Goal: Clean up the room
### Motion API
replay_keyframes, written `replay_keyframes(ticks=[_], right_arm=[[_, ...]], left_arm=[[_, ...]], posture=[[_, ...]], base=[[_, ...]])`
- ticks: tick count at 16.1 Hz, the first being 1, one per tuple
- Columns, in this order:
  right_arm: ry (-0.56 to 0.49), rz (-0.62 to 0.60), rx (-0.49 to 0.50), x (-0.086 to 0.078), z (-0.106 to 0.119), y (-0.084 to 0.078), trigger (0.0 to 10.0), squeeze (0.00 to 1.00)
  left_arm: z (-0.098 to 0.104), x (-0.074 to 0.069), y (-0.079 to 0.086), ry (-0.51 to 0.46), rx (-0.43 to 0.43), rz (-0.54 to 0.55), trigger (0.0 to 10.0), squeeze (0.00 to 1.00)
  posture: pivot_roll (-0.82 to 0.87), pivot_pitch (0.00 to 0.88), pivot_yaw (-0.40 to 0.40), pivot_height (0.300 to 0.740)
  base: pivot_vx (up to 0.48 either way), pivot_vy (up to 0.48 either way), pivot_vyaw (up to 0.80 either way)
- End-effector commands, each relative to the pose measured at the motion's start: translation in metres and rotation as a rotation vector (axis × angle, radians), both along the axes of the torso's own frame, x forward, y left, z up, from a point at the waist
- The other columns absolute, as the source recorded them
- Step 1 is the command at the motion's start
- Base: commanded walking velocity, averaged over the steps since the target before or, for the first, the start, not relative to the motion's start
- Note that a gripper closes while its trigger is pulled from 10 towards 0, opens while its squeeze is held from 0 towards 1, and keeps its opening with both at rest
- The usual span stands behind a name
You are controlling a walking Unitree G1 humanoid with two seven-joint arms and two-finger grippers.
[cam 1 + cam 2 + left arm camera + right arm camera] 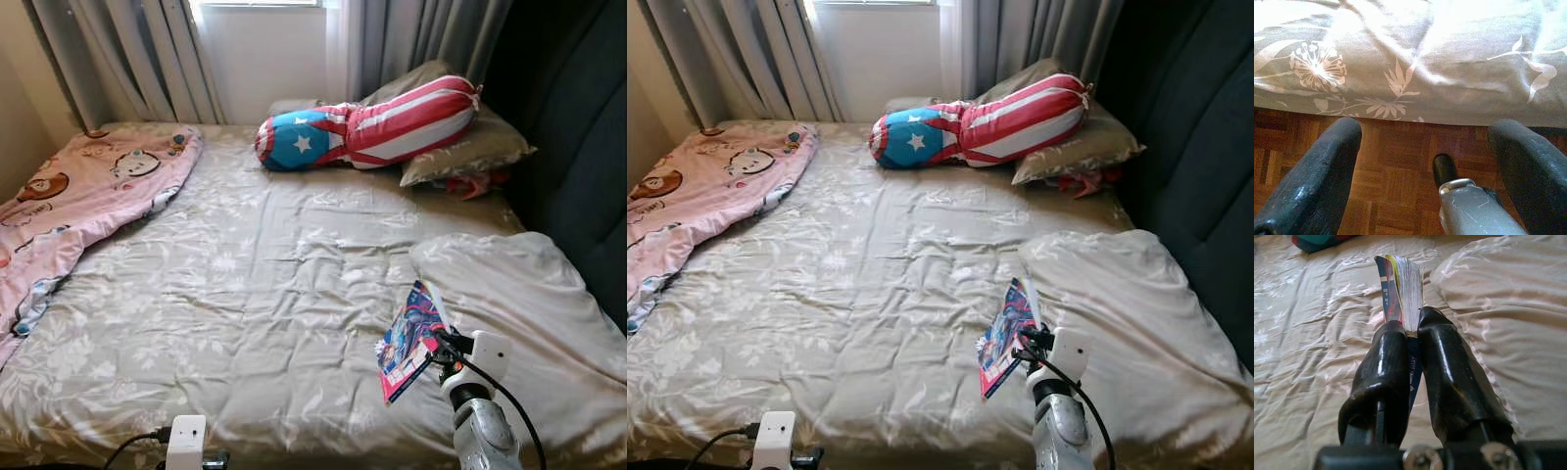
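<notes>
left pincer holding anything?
No: the left pincer is open, its fingers spread over bare parquet floor by the bed's edge.

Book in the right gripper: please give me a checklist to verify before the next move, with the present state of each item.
1. Right gripper shut on the book: ok.
2. Grip depth: fingers pinch just one edge of the book: not ok.
3. Book lifted off the bed: ok.
4. Left gripper open, holding nothing, high over the floor: ok.
5. Place to put the book: cannot tell.
</notes>
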State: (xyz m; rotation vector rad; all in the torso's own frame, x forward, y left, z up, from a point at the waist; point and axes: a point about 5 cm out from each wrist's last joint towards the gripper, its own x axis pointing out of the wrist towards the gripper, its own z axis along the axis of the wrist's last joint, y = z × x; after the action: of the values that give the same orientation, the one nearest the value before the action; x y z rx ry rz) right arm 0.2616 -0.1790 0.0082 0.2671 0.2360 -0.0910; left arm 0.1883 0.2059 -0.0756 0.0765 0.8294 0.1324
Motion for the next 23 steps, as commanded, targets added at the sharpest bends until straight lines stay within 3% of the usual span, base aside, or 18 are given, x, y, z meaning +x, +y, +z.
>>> replay_keyframes(ticks=[1,9,16,19,23], right_arm=[[-0.032,0.021,-0.007,0.005,0.007,0.002,10.0,0.00],[-0.034,0.034,0.000,0.004,0.007,0.004,10.0,0.00],[-0.050,0.052,0.004,0.003,0.009,0.007,10.0,0.00],[-0.066,0.051,0.015,0.002,0.011,0.008,10.0,0.00],[-0.101,0.051,0.033,0.004,0.018,0.011,10.0,0.00]], left_arm=[[-0.002,-0.003,0.000,0.010,-0.005,0.002,10.0,0.00],[0.002,0.002,0.002,-0.024,-0.005,-0.002,10.0,0.00],[0.048,0.064,-0.006,-0.366,-0.057,-0.014,10.0,0.00],[0.065,0.076,-0.007,-0.493,-0.064,-0.025,10.0,0.00],[0.082,0.079,-0.004,-0.620,-0.024,-0.048,10.0,0.00]], posture=[[-0.09,0.000,-0.004,0.740],[-0.09,0.000,-0.003,0.740],[-0.09,0.000,0.001,0.740],[-0.10,0.000,0.005,0.740],[-0.10,0.000,0.011,0.740]], base=[[0.386,0.000,0.00],[0.277,0.000,0.00],[0.000,0.000,0.00],[0.000,0.000,0.00],[0.000,0.000,0.00]])
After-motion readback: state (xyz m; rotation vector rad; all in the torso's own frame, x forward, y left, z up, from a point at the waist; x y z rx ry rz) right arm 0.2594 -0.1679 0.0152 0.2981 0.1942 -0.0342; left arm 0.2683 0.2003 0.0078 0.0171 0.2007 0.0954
